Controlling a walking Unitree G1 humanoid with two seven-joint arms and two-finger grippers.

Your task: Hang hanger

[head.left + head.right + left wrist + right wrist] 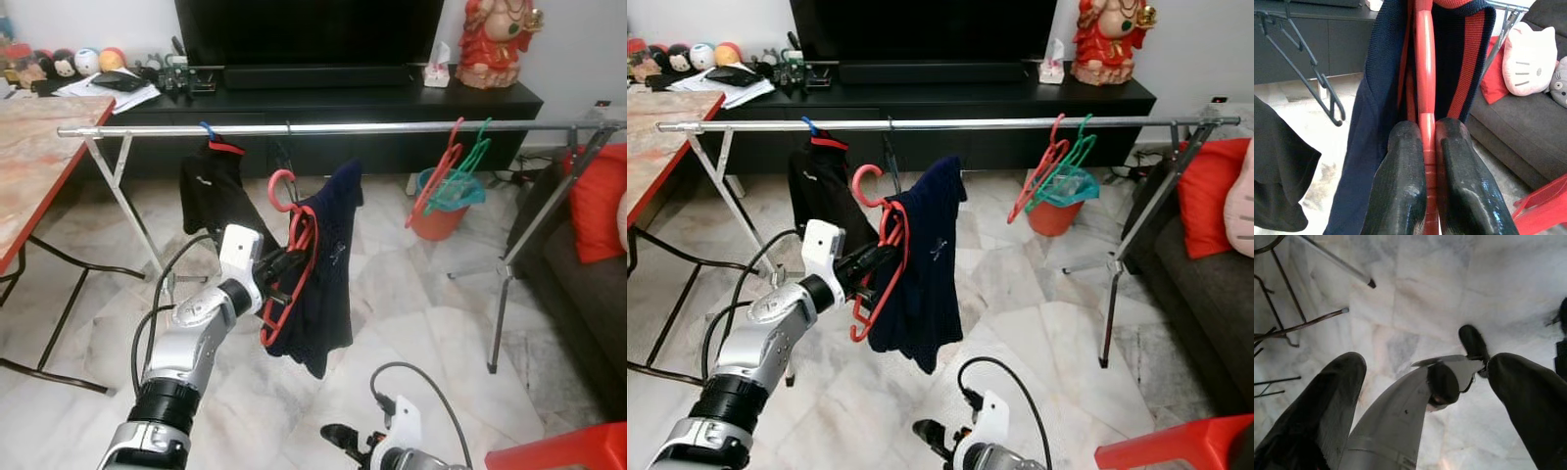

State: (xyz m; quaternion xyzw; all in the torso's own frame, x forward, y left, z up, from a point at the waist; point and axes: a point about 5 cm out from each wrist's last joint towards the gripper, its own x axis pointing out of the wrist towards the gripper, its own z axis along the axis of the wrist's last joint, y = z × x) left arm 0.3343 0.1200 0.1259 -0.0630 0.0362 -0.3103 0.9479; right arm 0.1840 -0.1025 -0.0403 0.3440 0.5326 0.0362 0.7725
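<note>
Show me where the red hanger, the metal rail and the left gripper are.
red hanger [281, 182], left eye view, on its hook.
metal rail [372, 127], left eye view, on the bare bar.
left gripper [1426, 142], left wrist view, between the fingertips clamping the hanger.

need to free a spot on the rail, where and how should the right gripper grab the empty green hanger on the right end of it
Grip the green hanger on its slanted side arm, just below the hook. It hangs tilted against the red hanger on the rail, so come from its right, the sofa side, where the green arm is exposed; jaws across the thin bar. The left gripper is busy, shut on the red hanger with the navy garment.
</note>
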